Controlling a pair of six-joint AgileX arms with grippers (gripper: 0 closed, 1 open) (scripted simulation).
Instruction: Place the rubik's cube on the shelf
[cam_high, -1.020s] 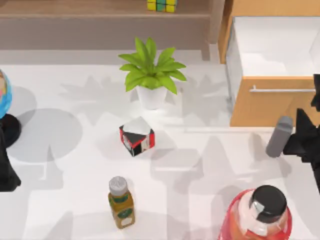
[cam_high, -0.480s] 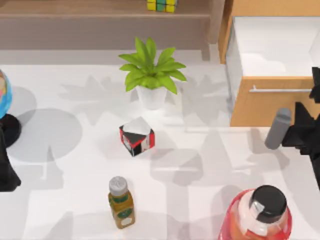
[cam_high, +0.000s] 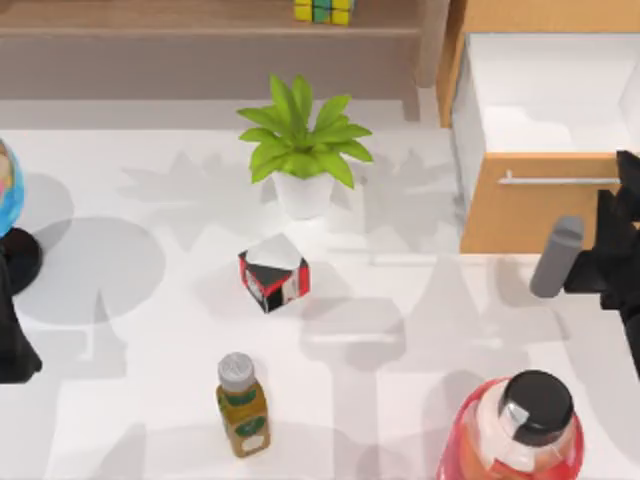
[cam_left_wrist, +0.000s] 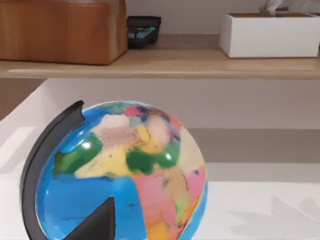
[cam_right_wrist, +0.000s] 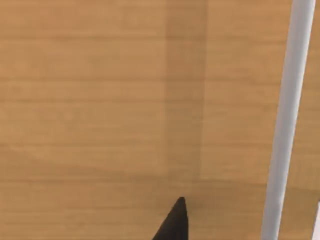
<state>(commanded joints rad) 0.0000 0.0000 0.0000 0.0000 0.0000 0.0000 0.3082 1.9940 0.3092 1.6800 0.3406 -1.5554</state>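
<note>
Top view shows you the small yellow-and-green rubik's cube (cam_high: 323, 11) already sitting on the long light-brown wooden shelf (cam_high: 150, 18). Your right gripper (cam_high: 612, 262) hangs beside the light wooden drawer unit (cam_high: 545, 215); how wide its grip stands you probably cannot tell. Your left arm (cam_high: 12, 330) is parked at the table's left edge.

- The rubik's cube (cam_high: 323, 11) sits on the shelf (cam_high: 150, 18), far centre.
- A potted plant (cam_high: 302, 150) stands nearer, with a red, black and white cube (cam_high: 273, 273) nearer still.
- The right arm (cam_high: 612, 255) is at the right edge, by the drawer unit (cam_high: 520, 205).
</note>
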